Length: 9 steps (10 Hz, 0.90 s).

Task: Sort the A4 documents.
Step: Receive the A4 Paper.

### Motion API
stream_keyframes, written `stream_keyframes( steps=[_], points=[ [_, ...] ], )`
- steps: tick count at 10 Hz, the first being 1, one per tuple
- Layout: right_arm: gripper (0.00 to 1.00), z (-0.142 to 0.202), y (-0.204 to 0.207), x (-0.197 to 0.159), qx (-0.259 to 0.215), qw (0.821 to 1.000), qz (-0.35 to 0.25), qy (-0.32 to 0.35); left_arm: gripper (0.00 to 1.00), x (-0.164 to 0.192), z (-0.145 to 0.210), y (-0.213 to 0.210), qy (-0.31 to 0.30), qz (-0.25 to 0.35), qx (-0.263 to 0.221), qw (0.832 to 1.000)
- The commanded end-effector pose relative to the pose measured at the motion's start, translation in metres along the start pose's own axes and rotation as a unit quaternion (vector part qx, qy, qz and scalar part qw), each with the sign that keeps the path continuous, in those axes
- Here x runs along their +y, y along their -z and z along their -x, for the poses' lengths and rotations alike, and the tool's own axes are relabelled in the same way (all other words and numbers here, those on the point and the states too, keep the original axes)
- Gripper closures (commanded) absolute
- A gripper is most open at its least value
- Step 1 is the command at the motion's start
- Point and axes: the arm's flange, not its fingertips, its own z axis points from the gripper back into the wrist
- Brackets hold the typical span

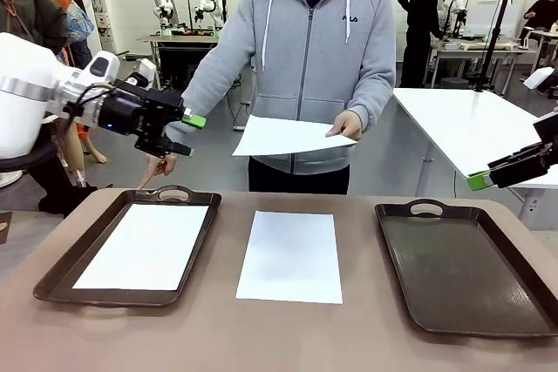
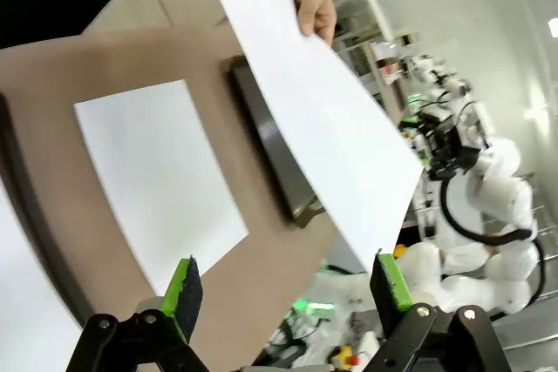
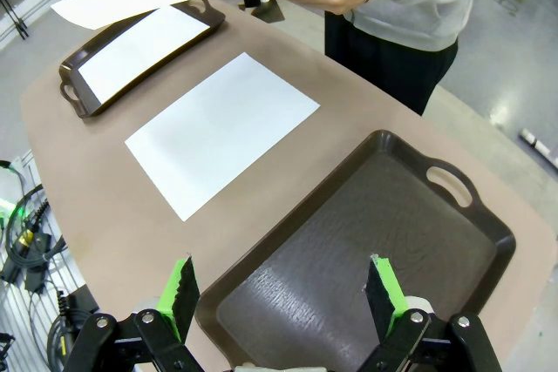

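Jaws stand apart on both: left gripper [image 2: 288,289] hangs empty just short of one A4 document [image 2: 323,119] held out by a person's hand [image 2: 316,8]; right gripper [image 3: 283,289] hovers over a bare tray [image 3: 349,250]. Beyond it, a second document [image 3: 222,132] lies on the table [image 3: 87,180], a third document [image 3: 144,51] in another tray [image 3: 74,84].
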Motion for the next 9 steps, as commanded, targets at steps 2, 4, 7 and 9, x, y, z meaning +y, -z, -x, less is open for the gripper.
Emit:
stream_keyframes(
  steps=[2, 4, 7, 9],
  points=[
    [0.00, 0.001, 0.002, -0.001, -0.003, 1.000, -0.008, 0.001, 0.00, 0.016, -0.033, 0.032, -0.048, 0.033, -0.019, 0.998],
    [0.00, 0.001, 0.002, -0.001, -0.003, 1.000, -0.008, 0.001, 0.00, 0.026, -0.045, 0.058, -0.077, 0.070, -0.001, 0.995],
    [0.00, 0.001, 0.002, -0.001, -0.003, 1.000, -0.008, 0.001, 0.00, 0.039, -0.055, 0.092, -0.087, 0.109, -0.004, 0.990],
    [0.00, 0.001, 0.002, -0.001, -0.003, 1.000, -0.008, 0.001, 0.00, 0.048, -0.059, 0.112, -0.098, 0.133, 0.001, 0.986]
  ],
)
